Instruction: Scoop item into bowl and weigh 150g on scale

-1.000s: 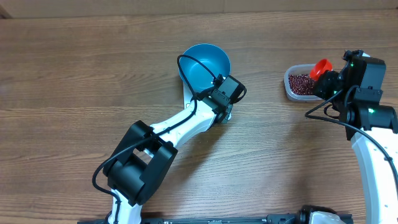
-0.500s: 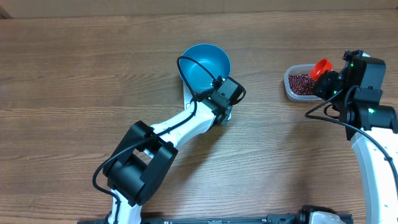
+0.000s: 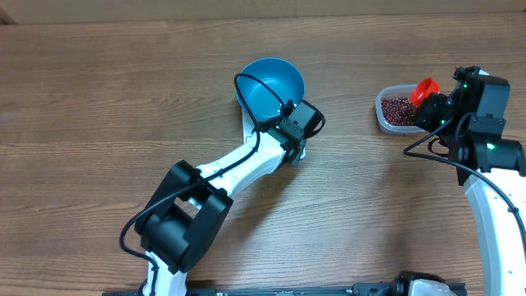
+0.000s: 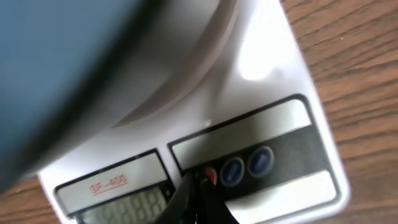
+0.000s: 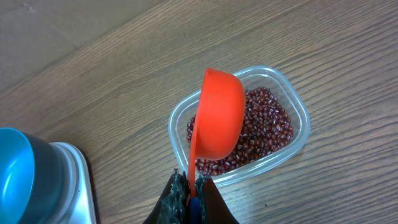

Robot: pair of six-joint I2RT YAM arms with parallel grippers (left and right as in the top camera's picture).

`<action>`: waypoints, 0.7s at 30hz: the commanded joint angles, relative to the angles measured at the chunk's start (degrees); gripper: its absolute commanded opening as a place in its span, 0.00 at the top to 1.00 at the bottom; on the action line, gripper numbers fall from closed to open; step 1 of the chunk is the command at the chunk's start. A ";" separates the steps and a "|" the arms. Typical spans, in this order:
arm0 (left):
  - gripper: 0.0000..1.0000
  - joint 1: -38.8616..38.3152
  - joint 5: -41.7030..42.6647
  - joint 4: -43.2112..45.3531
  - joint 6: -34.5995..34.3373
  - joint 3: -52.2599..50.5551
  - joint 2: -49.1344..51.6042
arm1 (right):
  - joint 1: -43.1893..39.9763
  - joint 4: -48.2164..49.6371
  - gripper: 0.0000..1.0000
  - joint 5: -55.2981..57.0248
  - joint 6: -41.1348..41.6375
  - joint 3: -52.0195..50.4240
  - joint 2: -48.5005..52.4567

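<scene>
On the scale (image 4: 273, 68), the shut left gripper (image 4: 200, 193) was poised at the red button (image 4: 210, 176); by a slip, the neighbouring blue key (image 4: 233, 169) could be struck. The scoop (image 5: 221, 115) was clamped by the right gripper (image 5: 189, 190).

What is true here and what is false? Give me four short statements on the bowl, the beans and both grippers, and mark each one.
1. The blue bowl stands on the white scale. True.
2. The bowl holds a heap of beans. False: its inside shows bare blue, and the beans lie in the clear tub.
3. The right gripper is shut on the handle of the orange scoop. True.
4. The left gripper grips the bowl's rim. False: it is shut on nothing, its tip by the scale's red button.
</scene>
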 commanded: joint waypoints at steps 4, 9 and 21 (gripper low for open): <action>0.96 -0.96 0.39 -4.92 0.46 5.55 -11.45 | -0.13 -0.15 0.96 -0.09 -0.22 1.38 -0.35; 0.96 -0.17 0.39 -14.53 -6.32 5.53 -16.96 | -0.13 -0.74 0.96 -0.09 -0.22 1.38 -0.35; 0.01 2.19 8.57 -28.46 -6.21 5.49 -19.19 | -0.13 -1.95 0.96 -0.11 -0.22 1.38 -0.35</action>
